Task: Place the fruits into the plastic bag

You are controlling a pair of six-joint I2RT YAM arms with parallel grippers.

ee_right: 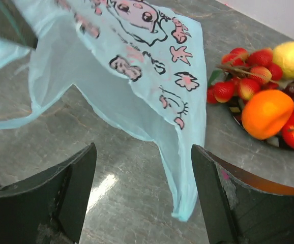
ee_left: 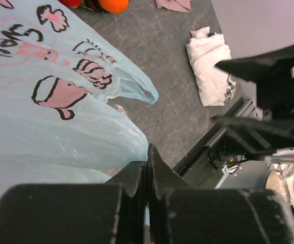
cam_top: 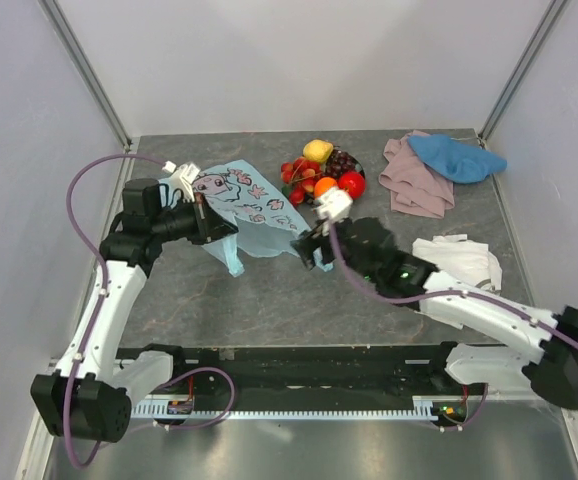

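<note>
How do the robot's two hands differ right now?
The left hand is shut, pinching the plastic bag; the right hand is open, gripping nothing. The left hand holds the bag's edge up; the right hand merely straddles a dangling part. Both are black and at the same bag.

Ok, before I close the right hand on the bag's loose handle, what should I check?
1. Left hand shut on the plastic bag: ok.
2. Right hand open: ok, jaws well apart.
3. Free bag handle between the right hand's fingers: ok, though it hangs close to one finger.
4. Bag mouth opened up: partly, its sides hang apart and the inside shows.
5. Fruits piled beyond the bag, none inside: ok.
</note>
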